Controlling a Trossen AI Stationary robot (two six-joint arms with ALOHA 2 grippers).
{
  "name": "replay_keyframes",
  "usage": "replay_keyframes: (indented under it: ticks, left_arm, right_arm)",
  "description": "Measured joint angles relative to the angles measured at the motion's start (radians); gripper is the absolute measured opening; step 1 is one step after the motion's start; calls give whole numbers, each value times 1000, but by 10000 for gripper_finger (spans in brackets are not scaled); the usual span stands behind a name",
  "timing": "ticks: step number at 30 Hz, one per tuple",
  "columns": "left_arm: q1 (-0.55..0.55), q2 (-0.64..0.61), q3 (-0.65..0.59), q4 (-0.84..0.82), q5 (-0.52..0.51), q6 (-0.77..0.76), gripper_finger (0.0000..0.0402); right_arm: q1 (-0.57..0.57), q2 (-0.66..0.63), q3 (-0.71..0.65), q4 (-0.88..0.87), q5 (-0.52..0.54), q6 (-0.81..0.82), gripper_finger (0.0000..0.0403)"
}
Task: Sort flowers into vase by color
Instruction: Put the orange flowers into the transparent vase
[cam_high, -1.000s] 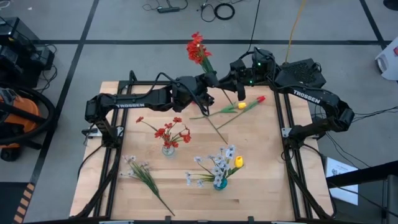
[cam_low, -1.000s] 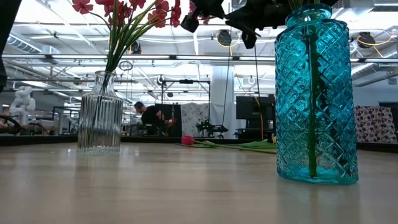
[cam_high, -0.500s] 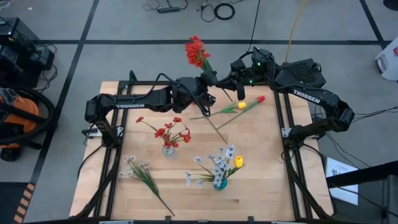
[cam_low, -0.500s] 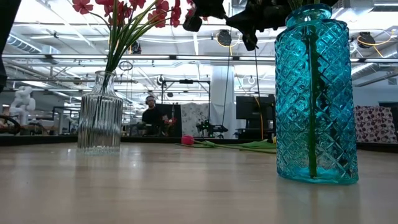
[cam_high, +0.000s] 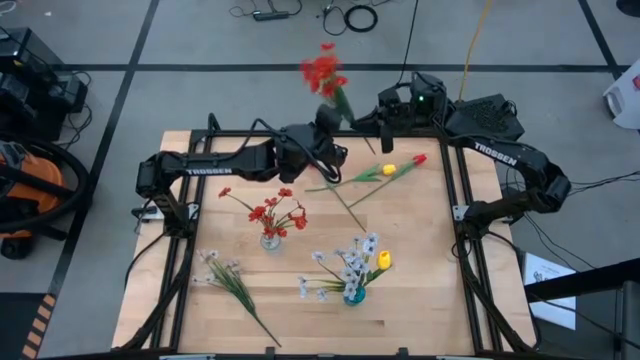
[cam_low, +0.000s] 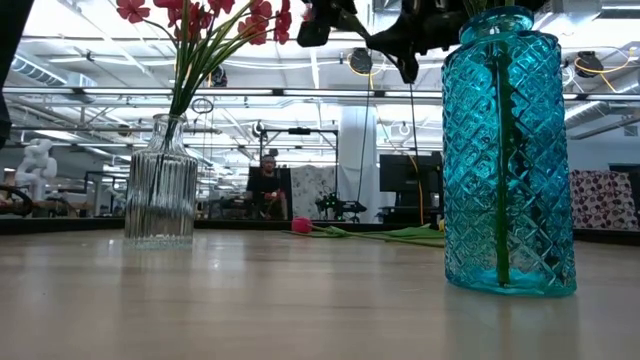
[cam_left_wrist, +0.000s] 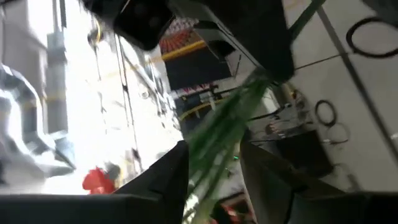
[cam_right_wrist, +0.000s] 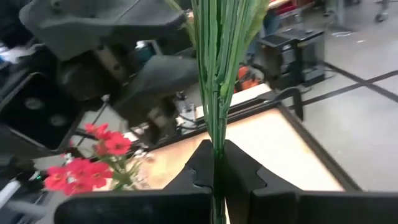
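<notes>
A spray of small red blossoms (cam_high: 322, 72) is held up over the table's far edge, its green stem (cam_high: 350, 108) slanting down to my right gripper (cam_high: 365, 122), which is shut on it. My left gripper (cam_high: 333, 118) is open just to the left; its fingers (cam_left_wrist: 168, 171) stand on either side of the stem (cam_left_wrist: 217, 146). A clear glass vase (cam_high: 270, 238) holds red blossoms. A blue vase (cam_high: 352, 293) holds white blossoms and a yellow tulip. A yellow tulip (cam_high: 388, 170), a red tulip (cam_high: 418, 159) and a white spray (cam_high: 228, 278) lie flat on the wood. My right gripper pinches the red spray's stem (cam_right_wrist: 216, 134) between its two fingers, part way along its length, coming level from the table's right side and across the stem. The spray is lifted clear of the table, with its blossom head tilted up toward the far left.
The clear vase (cam_low: 160, 180) and the blue vase (cam_low: 508, 150) stand on the near half of the table. A second red tulip (cam_high: 347, 207) lies mid-table. Both arms meet over the far edge. A person sits in the room far behind.
The red spray's blossom head has swung a little toward the far edge and shows blurred. My right arm has shifted slightly toward the table's far edge with the stem. The vases and the loose flowers have stayed where they were.
</notes>
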Motion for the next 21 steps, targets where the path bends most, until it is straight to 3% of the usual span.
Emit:
replay_keyframes:
  ticks: [7,15,18,21]
  left_arm:
    - [8,-8,0,-32,-105,-235,150]
    - [98,-73,0,-197,-86,-921,150]
    - [154,-103,0,-272,46,-1216,145]
    - [223,-124,0,-303,323,-1499,131]
  right_arm:
    - [-59,-32,0,4,8,2,4]
    - [-71,-59,0,11,30,-8,4]
    - [-80,-71,0,11,30,-8,4]
    - [-83,-75,0,12,31,-8,4]
